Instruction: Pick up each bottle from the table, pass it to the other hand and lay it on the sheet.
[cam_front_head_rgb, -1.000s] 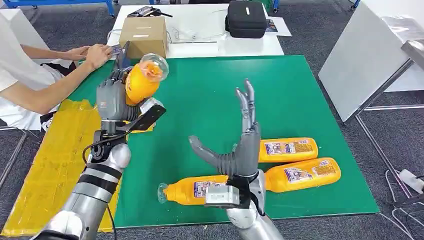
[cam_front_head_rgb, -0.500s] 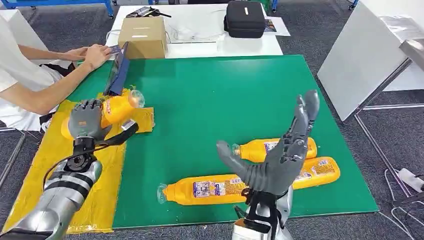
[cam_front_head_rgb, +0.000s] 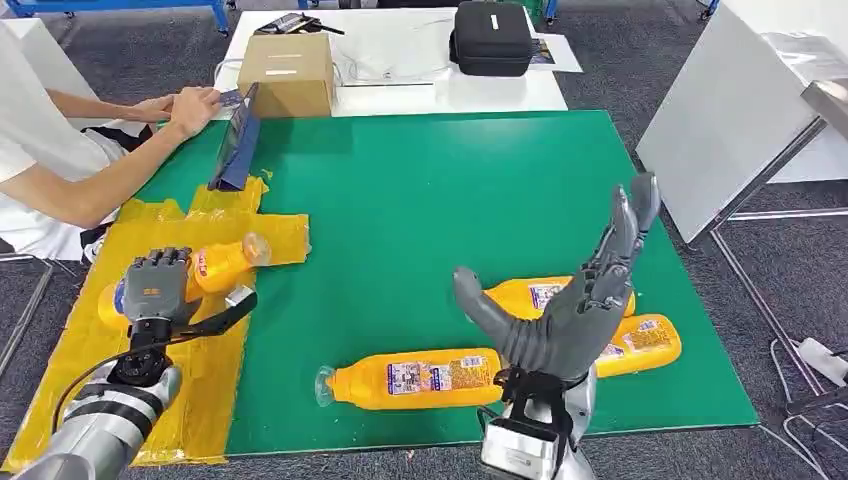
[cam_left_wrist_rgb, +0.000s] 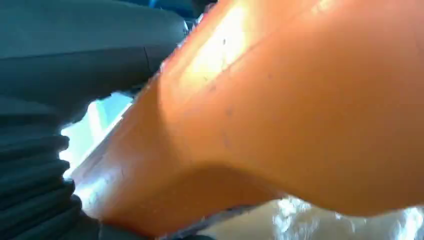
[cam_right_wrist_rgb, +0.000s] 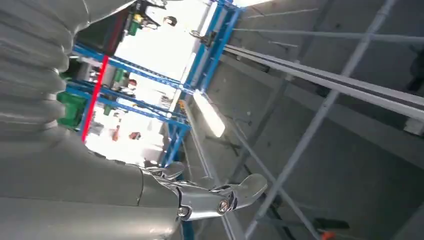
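My left hand (cam_front_head_rgb: 155, 288) grips an orange bottle (cam_front_head_rgb: 218, 266) low over the yellow sheet (cam_front_head_rgb: 120, 350) at the table's left, its clear cap pointing right. Up close in the left wrist view the orange bottle (cam_left_wrist_rgb: 280, 115) lies against my grey hand (cam_left_wrist_rgb: 35, 165). My right hand (cam_front_head_rgb: 570, 310) is raised above the green mat (cam_front_head_rgb: 430, 190) with fingers spread, holding nothing. Three more orange bottles lie on the mat: one (cam_front_head_rgb: 410, 378) in front, and two (cam_front_head_rgb: 528, 293) (cam_front_head_rgb: 645, 343) partly behind my right hand.
A person sits at the left with a hand (cam_front_head_rgb: 195, 105) by a dark tablet (cam_front_head_rgb: 236, 140). At the back stand a cardboard box (cam_front_head_rgb: 285, 72) and a black case (cam_front_head_rgb: 492, 38) on a white table. A white board (cam_front_head_rgb: 730, 120) leans at the right.
My left hand has carried its bottle down and left from above the mat to low over the yellow sheet. My right hand has moved right and a little toward the front, staying spread.
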